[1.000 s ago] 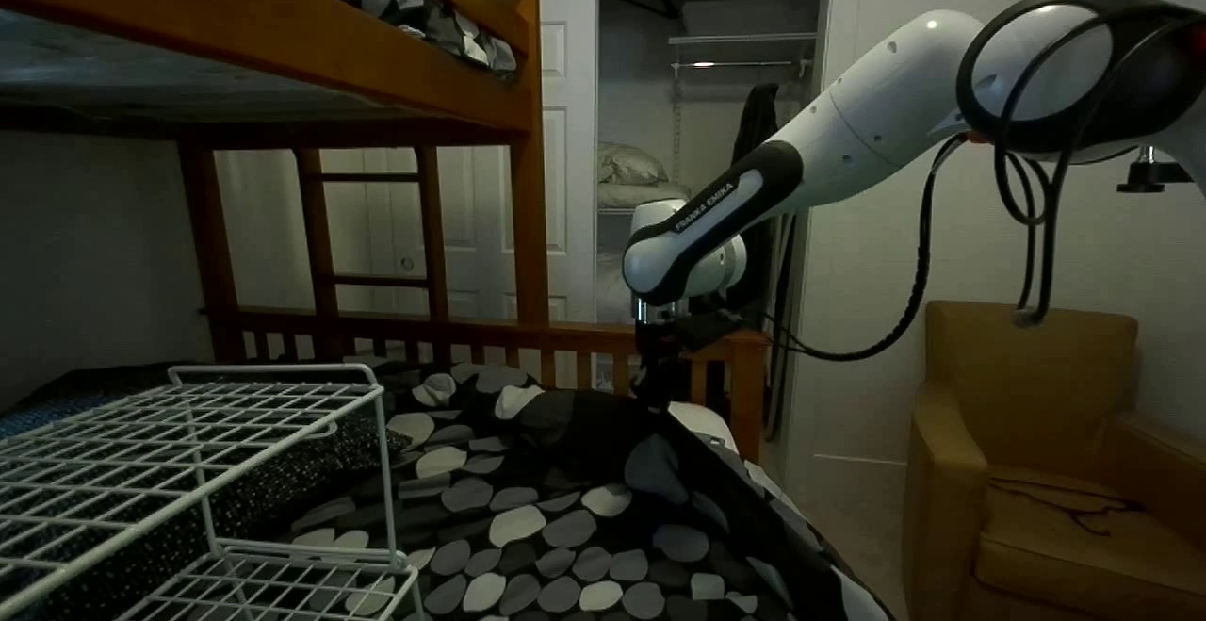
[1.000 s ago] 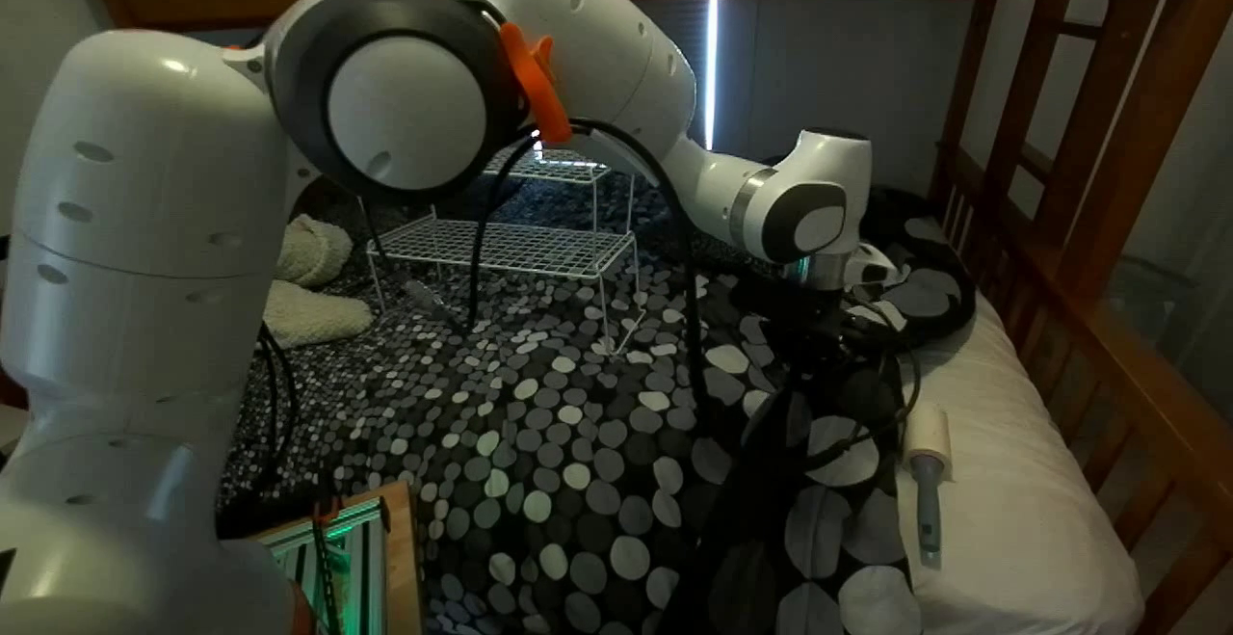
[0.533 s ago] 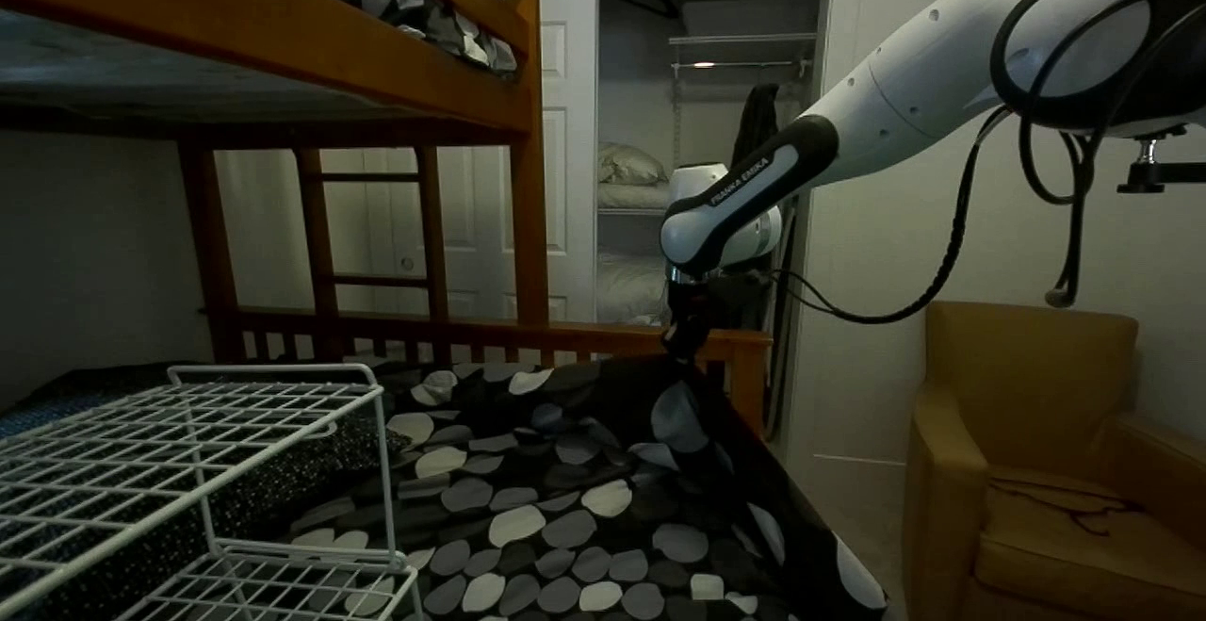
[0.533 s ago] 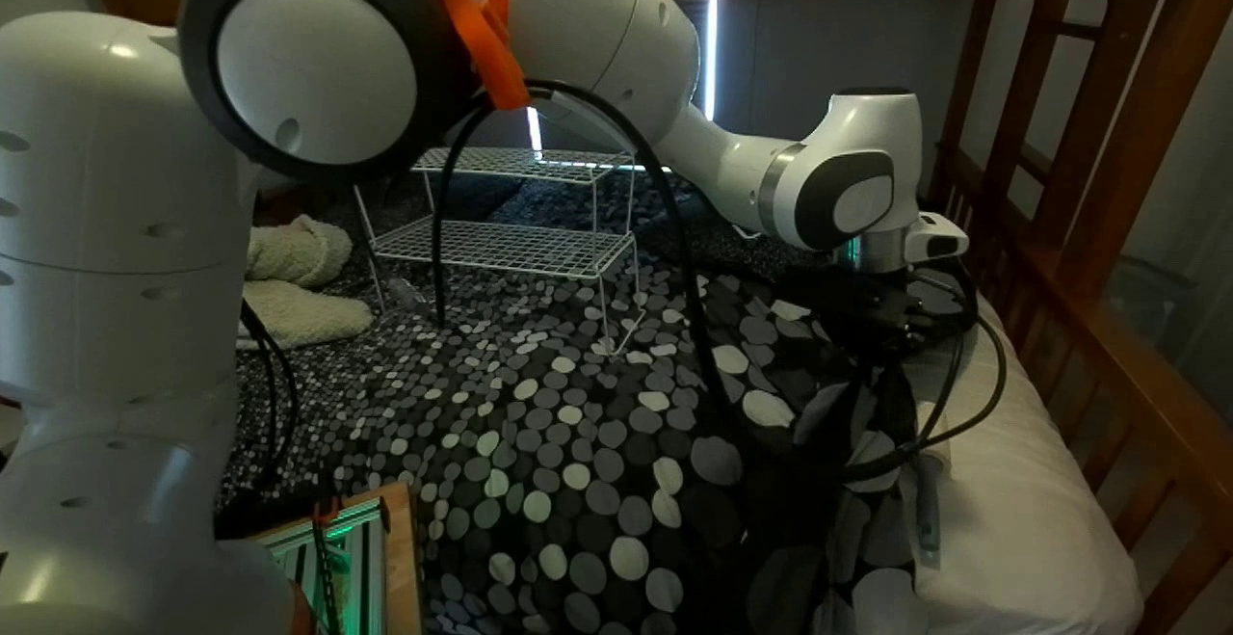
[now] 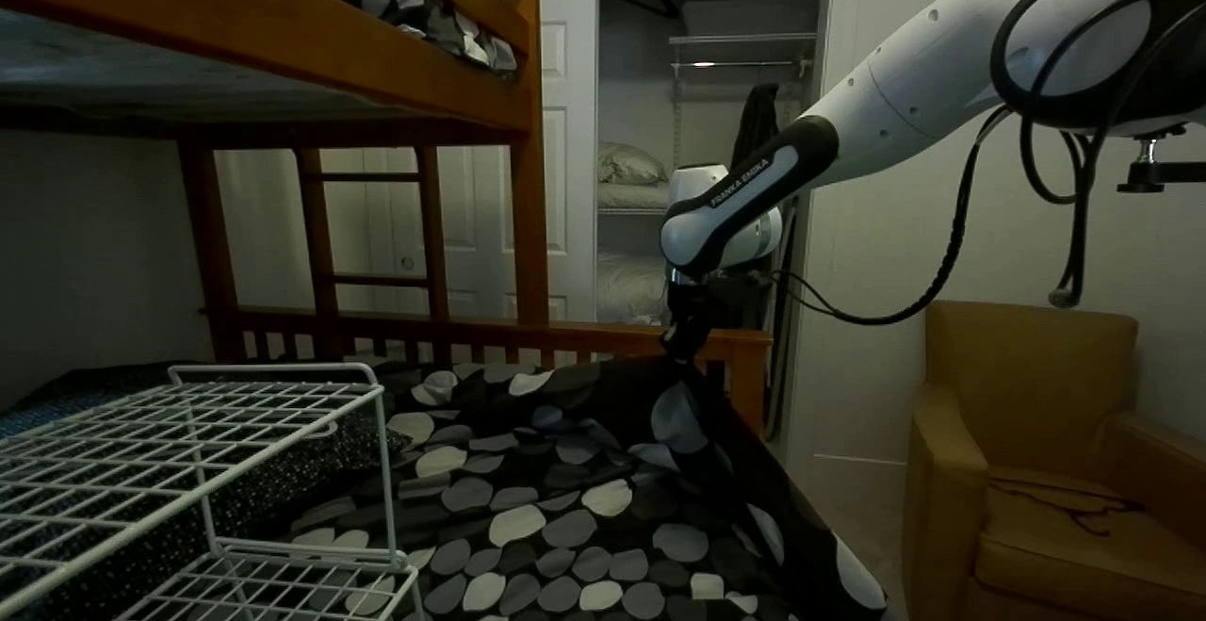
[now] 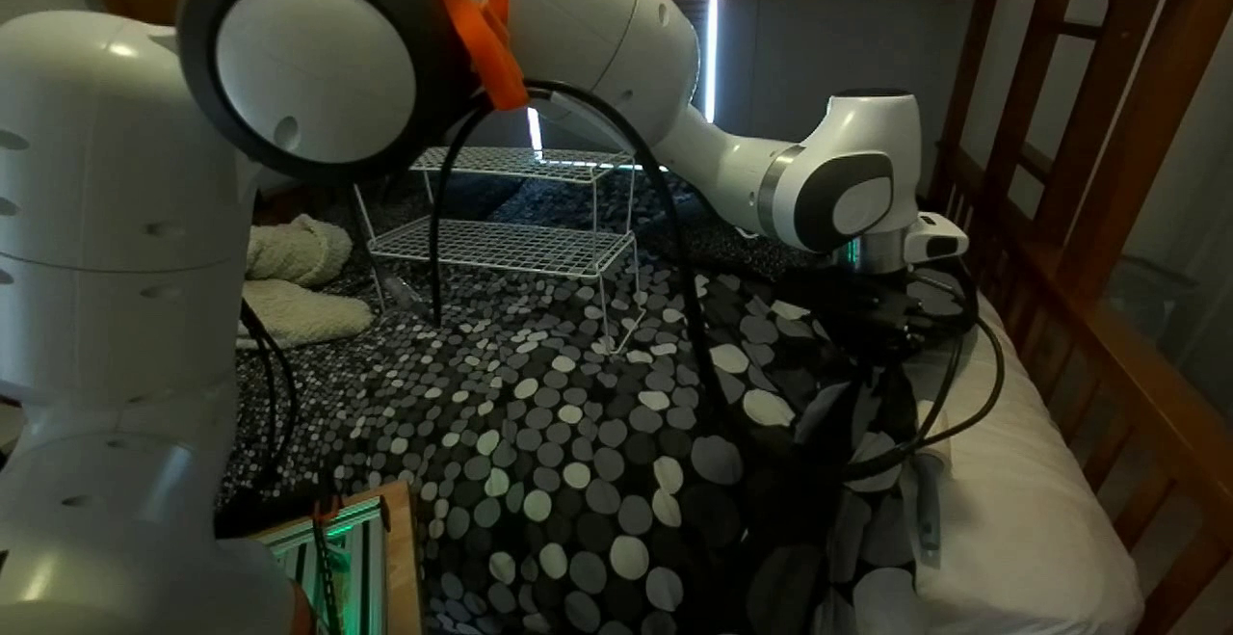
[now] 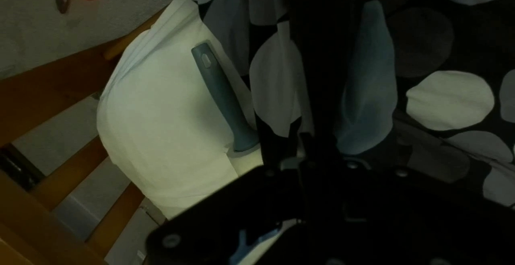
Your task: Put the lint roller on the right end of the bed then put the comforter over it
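Above the brown wooden bed, your black claw pinched a fold of the black pebble-spotted comforter; the grey-handled lint roller lay on the bed's white-sheeted end. You likely had light, limp cloth, best held by a bunched edge.

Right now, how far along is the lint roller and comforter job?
Done: the lint roller lies at the bed's slatted end. In hand: the gripper appears to hold the comforter, peaked beneath it. Left: covering the lint roller; its handle lies bare in the wrist view.
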You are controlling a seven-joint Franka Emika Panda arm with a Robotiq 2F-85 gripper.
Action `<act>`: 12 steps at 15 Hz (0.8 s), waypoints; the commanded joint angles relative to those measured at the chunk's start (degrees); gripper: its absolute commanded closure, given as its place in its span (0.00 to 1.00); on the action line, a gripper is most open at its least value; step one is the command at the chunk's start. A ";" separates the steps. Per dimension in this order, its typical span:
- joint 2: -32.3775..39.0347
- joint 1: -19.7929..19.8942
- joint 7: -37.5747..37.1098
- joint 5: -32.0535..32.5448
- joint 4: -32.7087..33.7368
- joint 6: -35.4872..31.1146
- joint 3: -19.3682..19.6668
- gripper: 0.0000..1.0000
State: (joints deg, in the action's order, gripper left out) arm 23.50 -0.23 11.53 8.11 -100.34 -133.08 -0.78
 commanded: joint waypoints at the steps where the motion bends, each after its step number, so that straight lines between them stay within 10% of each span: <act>1: 1.87 1.42 -2.44 1.89 4.00 -4.22 2.94 0.99; 12: 6.76 5.60 -1.61 0.71 11.75 -11.91 6.18 0.96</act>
State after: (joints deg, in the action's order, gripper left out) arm 30.31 4.93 10.03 8.52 -88.73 -145.23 5.90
